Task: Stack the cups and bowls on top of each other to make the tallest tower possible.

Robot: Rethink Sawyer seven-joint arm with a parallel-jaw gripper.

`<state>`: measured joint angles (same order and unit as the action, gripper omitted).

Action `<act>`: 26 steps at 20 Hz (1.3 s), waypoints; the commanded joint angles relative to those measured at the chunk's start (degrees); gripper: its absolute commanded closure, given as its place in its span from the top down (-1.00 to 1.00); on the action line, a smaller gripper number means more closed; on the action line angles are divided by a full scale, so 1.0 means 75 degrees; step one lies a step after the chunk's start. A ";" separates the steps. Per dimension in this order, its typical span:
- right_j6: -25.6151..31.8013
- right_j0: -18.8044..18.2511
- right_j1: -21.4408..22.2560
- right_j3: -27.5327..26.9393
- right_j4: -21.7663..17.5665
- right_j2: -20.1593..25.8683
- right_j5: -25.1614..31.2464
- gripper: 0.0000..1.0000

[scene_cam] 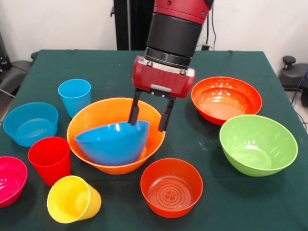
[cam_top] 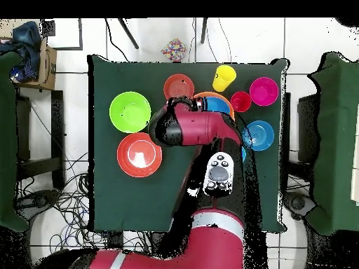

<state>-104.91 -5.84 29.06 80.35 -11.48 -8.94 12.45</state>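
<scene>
While the red and black arm hung over the middle of the bench, its hand stood with the two dark fingers apart, one tip down at the rim of the blue bowl, the other clear outside it; whether that first finger actually touched the rim I could not tell, and the fingers were not closed on anything. That blue bowl lay tilted inside the largest pale orange bowl, leaning on its near wall, so the tower was two pieces, near the bench's centre.

Counted up: three cups; a light blue cup upright beside the orange bowl, a red cup upright nearer me, and a yellow cup tipped on its side by the red one. Seven bowls; the two nested, a small light blue bowl, a magenta-pink bowl at the edge, two red-orange bowls with the smaller close to the tower, and a lime green bowl.

A dark green cloth covered the bench; from overhead, white floor tiles, loose cables and a cardboard box lay around it.
</scene>
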 commanded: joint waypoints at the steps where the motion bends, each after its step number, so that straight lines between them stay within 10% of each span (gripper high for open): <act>1: -0.0425 -0.0336 0.0247 0.0625 -0.0101 0.0982 0.0162 1.00; 14: -0.0385 -0.0715 0.0545 0.0399 -0.0138 0.0907 0.0129 1.00; 21: 0.0696 -0.2585 0.1239 0.0573 -0.0171 0.1918 0.0731 1.00; 26: 0.0726 -0.2966 0.1065 0.0211 -0.0310 0.2129 0.0942 1.00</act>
<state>-104.91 -25.53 38.28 81.45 -11.57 -1.05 12.46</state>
